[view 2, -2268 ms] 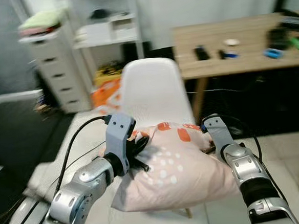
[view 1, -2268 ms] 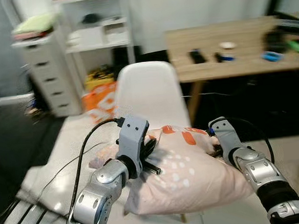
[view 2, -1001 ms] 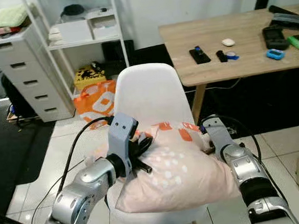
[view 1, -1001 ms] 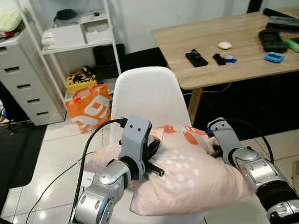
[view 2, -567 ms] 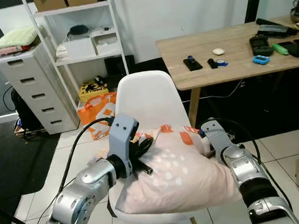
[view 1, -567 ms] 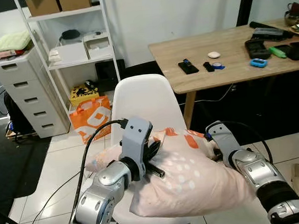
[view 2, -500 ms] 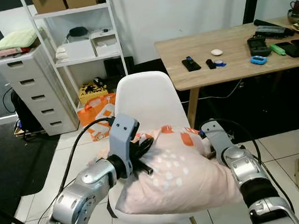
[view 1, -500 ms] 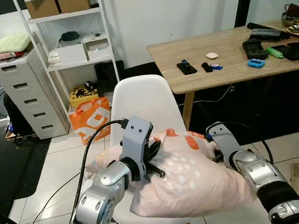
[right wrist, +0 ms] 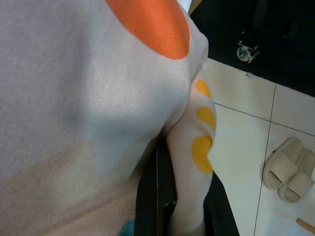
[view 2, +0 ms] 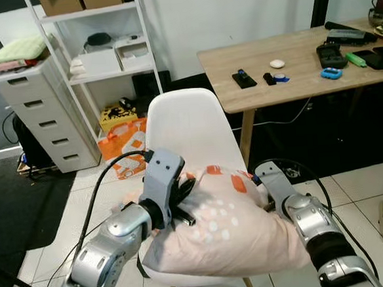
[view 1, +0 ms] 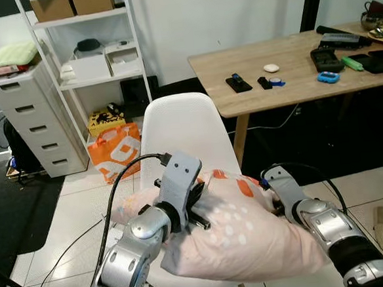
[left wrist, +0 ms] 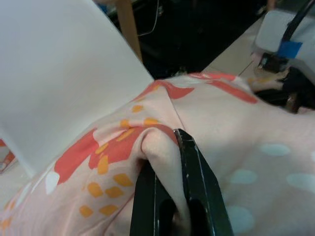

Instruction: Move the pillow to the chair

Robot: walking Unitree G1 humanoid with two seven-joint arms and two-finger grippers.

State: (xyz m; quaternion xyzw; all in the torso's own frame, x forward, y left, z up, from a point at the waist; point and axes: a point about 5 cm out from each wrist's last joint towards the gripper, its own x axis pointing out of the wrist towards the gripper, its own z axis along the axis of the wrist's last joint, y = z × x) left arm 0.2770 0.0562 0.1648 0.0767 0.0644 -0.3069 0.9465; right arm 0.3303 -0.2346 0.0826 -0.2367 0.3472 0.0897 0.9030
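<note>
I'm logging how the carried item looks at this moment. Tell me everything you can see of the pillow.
The pillow is soft, pale pink fabric printed with white dots and orange-red and yellow patches. It hangs in the air over the white chair's seat, sagging and creased. The left gripper pinches a fold of cloth on one side; the right gripper pinches the opposite edge. Its underside is clear of the seat.

Bright even indoor light, head views sharp; wrist views soft, close fabric blurred
</note>
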